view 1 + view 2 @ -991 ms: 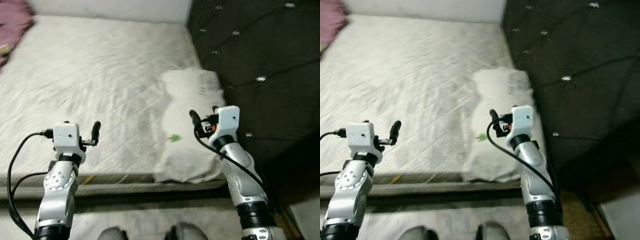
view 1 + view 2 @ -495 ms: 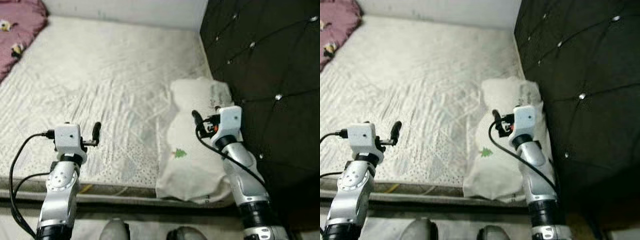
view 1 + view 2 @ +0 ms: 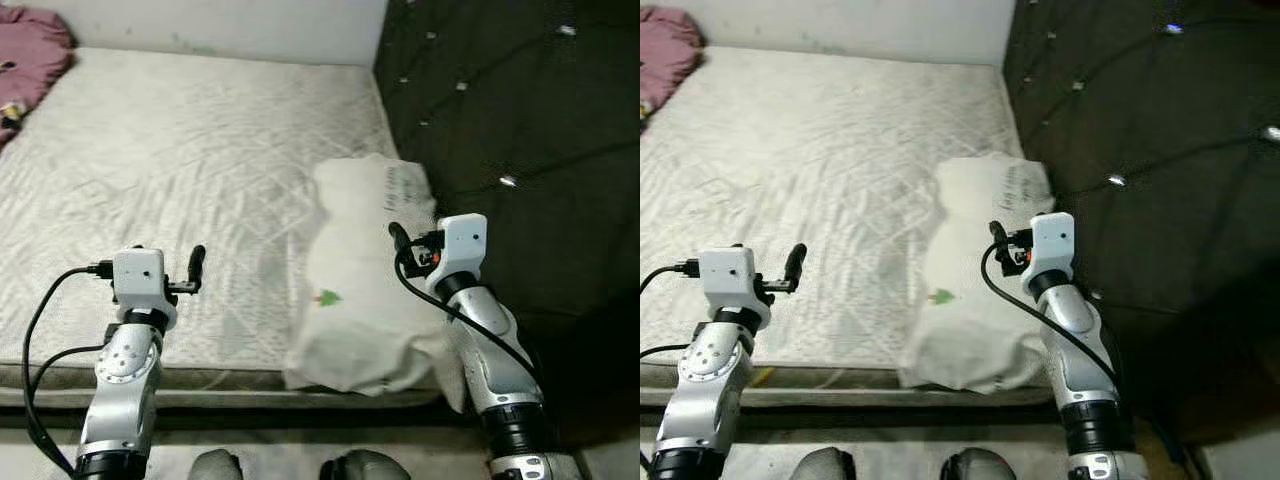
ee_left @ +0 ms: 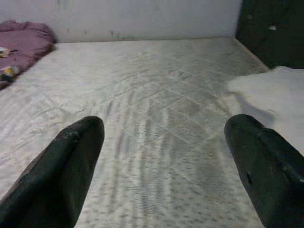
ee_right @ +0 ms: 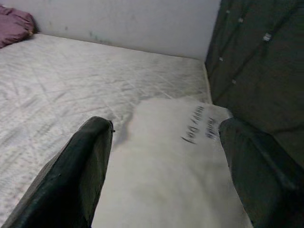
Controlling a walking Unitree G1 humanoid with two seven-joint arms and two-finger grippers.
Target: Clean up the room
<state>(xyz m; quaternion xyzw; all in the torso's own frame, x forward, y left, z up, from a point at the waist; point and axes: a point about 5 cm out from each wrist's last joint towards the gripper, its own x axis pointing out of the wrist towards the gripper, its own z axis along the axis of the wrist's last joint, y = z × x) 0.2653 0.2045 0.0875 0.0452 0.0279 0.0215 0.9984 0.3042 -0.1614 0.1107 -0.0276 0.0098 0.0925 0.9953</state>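
A white pillow [image 3: 355,290] with a small green tree print [image 3: 325,297] lies on the right side of the white quilted mattress [image 3: 180,160], against the black headboard, and its near end hangs over the mattress edge. My right gripper [image 3: 397,238] hovers open high above the pillow's right part; in the right wrist view its fingers [image 5: 90,161] stand wide apart over the pillow [image 5: 175,156]. My left gripper [image 3: 197,268] is open and holds nothing above the near left part of the mattress [image 4: 156,118].
A black tufted headboard [image 3: 500,100] rises along the bed's right side. A white wall [image 3: 220,20] runs behind the bed. A pink blanket [image 3: 30,45] lies at the far left corner. My feet [image 3: 290,466] stand at the bed's near edge.
The whole picture has shifted as the camera moved before the bed. Both arms keep the same raised pose with open fingers; the pillow lies where it was.
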